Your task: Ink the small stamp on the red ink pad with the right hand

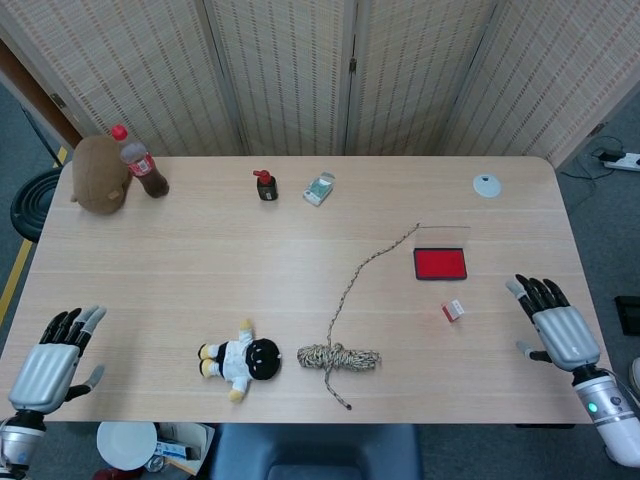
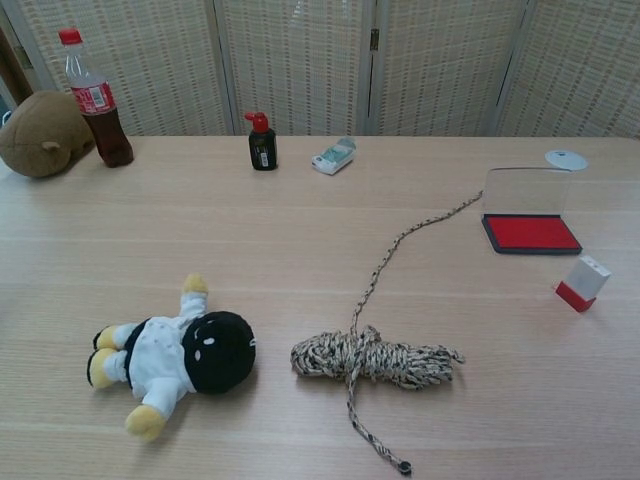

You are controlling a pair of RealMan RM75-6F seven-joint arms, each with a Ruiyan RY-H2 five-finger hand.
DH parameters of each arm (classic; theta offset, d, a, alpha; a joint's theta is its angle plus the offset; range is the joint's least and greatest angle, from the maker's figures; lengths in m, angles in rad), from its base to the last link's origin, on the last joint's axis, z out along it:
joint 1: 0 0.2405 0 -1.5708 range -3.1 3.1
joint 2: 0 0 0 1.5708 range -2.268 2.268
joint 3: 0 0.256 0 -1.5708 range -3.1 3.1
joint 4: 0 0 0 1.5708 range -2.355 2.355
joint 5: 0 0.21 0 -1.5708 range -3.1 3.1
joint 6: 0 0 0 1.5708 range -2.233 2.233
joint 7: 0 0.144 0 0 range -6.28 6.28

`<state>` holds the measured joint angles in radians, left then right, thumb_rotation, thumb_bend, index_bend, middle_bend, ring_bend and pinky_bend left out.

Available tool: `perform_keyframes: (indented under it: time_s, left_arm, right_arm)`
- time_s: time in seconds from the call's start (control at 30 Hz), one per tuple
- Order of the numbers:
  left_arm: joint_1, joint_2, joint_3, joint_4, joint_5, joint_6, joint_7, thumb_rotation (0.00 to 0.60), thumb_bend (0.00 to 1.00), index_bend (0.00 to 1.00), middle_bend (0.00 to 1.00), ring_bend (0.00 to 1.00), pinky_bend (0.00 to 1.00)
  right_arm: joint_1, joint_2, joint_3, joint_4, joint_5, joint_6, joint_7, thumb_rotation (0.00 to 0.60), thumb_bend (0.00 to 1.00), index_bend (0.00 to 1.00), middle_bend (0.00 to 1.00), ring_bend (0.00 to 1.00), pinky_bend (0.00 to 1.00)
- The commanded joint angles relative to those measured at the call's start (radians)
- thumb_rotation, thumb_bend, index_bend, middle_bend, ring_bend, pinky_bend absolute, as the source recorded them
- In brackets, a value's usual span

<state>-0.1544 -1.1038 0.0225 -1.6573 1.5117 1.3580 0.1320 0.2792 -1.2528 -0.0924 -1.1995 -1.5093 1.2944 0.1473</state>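
The small stamp (image 1: 453,310) (image 2: 582,283), white with a red base, stands on the table just in front of the red ink pad (image 1: 440,263) (image 2: 530,233), whose clear lid stands open behind it. My right hand (image 1: 558,325) hovers near the table's right edge, fingers spread and empty, well right of the stamp. My left hand (image 1: 48,362) stays at the front left corner, fingers apart, holding nothing. Neither hand shows in the chest view.
A coiled rope (image 1: 338,356) with a long tail runs toward the pad. A plush doll (image 1: 240,360) lies front centre. At the back stand a cola bottle (image 1: 139,163), brown plush (image 1: 99,174), ink bottle (image 1: 266,186), small packet (image 1: 320,188) and white disc (image 1: 487,184).
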Motion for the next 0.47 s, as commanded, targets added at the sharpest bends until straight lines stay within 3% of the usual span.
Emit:
perform_keyframes:
  time_s: [0.03, 0.47]
  left_arm:
    - [-0.001, -0.001, 0.0, 0.001, 0.001, -0.001, 0.002, 0.6, 0.34, 0.0, 0.0, 0.0, 0.06]
    - [0.007, -0.001, 0.008, 0.005, 0.021, 0.017, 0.006, 0.6, 0.34, 0.0, 0.0, 0.0, 0.06]
  right_arm:
    - [-0.017, -0.008, 0.003, 0.025, 0.004, 0.007, 0.006, 0.6, 0.19, 0.0, 0.0, 0.0, 0.0]
    - [-0.029, -0.012, 0.032, 0.001, -0.001, -0.003, -0.049, 0.6, 0.19, 0.0, 0.0, 0.0, 0.0]
